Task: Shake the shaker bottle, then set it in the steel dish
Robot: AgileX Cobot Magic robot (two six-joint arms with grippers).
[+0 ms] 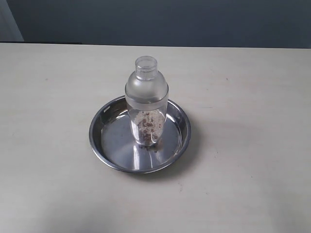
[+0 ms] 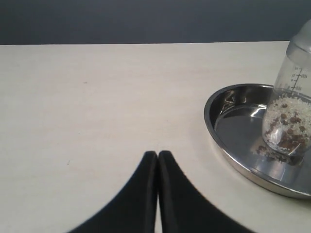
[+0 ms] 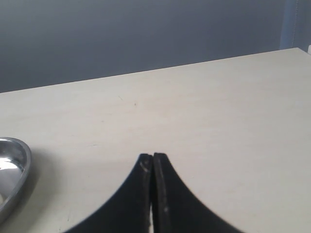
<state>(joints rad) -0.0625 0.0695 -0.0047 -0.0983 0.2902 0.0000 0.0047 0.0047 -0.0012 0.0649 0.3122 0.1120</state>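
The shaker bottle stands upright inside the steel dish, near the table's middle; its frosted dome and round cap are up, with brown beans and pale grains in its lower part. The left wrist view shows the bottle and the dish off to one side, apart from my left gripper, which is shut on nothing over bare table. My right gripper is shut and empty too, with only the dish's rim at the frame edge. Neither gripper appears in the exterior view.
The pale tabletop runs back to a dark wall along its far edge. Nothing else stands on it in any view.
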